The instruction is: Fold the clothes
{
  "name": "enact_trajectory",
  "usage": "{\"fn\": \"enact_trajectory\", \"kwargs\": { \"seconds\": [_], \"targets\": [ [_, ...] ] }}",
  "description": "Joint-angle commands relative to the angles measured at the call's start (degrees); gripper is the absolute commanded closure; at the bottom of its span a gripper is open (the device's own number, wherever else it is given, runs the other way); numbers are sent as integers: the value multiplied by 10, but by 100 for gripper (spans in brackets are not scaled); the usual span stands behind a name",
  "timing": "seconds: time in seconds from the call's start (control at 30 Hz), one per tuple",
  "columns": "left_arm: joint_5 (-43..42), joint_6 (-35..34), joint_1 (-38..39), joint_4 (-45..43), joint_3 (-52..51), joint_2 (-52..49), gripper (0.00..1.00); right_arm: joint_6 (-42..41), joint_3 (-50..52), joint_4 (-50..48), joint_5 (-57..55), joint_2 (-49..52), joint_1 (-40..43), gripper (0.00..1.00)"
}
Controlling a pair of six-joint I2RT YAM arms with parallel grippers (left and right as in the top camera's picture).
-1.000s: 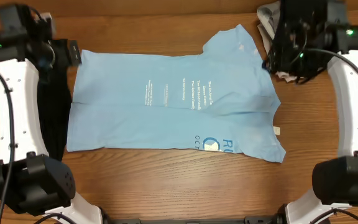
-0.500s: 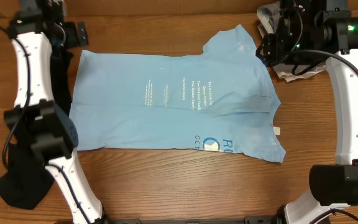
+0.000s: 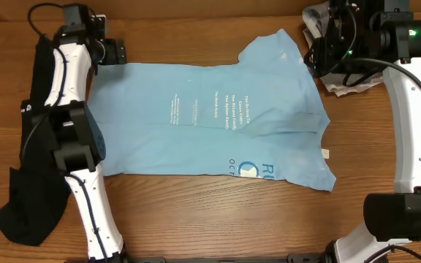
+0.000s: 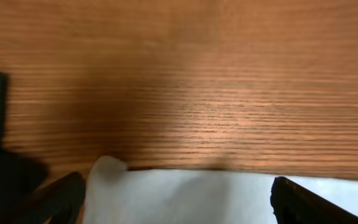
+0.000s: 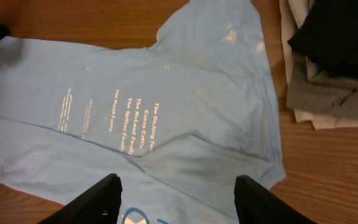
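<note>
The light blue T-shirt [image 3: 203,120] lies spread flat on the wooden table, with white text and a blue-white logo near its front edge. My left gripper [image 3: 117,54] is open at the shirt's far left corner; in the left wrist view [image 4: 176,205] its fingers [image 4: 55,199] straddle that pale corner [image 4: 166,193], holding nothing. My right gripper [image 3: 321,58] is open and hovers above the shirt's far right sleeve; in its wrist view [image 5: 176,202] the shirt [image 5: 166,106] lies well below it. The long black garment [image 3: 28,197] lies along the table's left side.
A pile of folded grey, white and black clothes [image 3: 320,22] sits at the far right corner, right of my right gripper, and also shows in the right wrist view [image 5: 328,56]. Bare wood [image 3: 218,212] lies in front of the shirt.
My left arm has swung right along the far edge to the shirt's far left corner, uncovering the near end of the black garment. My right gripper has barely moved.
</note>
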State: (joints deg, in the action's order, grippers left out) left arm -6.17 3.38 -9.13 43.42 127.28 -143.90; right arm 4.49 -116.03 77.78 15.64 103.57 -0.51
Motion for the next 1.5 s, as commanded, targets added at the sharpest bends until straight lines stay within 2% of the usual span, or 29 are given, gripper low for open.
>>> {"fn": "enact_trajectory", "kwargs": {
  "seconds": [0.0,0.2,0.33,0.37,0.47,0.5,0.57,0.7,0.97,1.1,1.27,1.33,1.47],
  "targets": [
    [47,-21,3,-4,14,-30,4,0,19,-14,-2,1,-4,41],
    [68,-31,3,-17,14,-37,5,-2,58,-45,-1,1,-4,42],
    [68,-38,3,-24,14,-37,16,-17,77,-69,-1,1,-5,45],
    [68,-38,3,-25,14,-37,20,-17,82,-74,-1,1,-5,46],
    [67,-38,3,-26,14,-38,44,-19,90,-89,-1,2,-7,49],
    [67,-38,3,-26,14,-38,55,-19,90,-93,-1,2,-9,50],
    [67,-38,3,-24,14,-38,72,-19,90,-105,-1,2,-12,52],
    [69,-38,3,-11,14,-38,94,-19,90,-137,-1,2,-28,58],
    [77,-55,1,83,35,-19,96,-63,90,-240,-35,26,-43,63],
    [76,-56,2,134,55,-2,96,-62,90,-309,-36,77,-43,63],
    [76,-56,2,156,60,18,96,-62,77,-387,-56,166,-43,63],
    [76,-56,3,163,60,20,96,-59,69,-414,-64,205,-43,60],
    [76,-56,3,181,60,19,96,-45,63,-475,-80,272,-42,46]
  ]
}}
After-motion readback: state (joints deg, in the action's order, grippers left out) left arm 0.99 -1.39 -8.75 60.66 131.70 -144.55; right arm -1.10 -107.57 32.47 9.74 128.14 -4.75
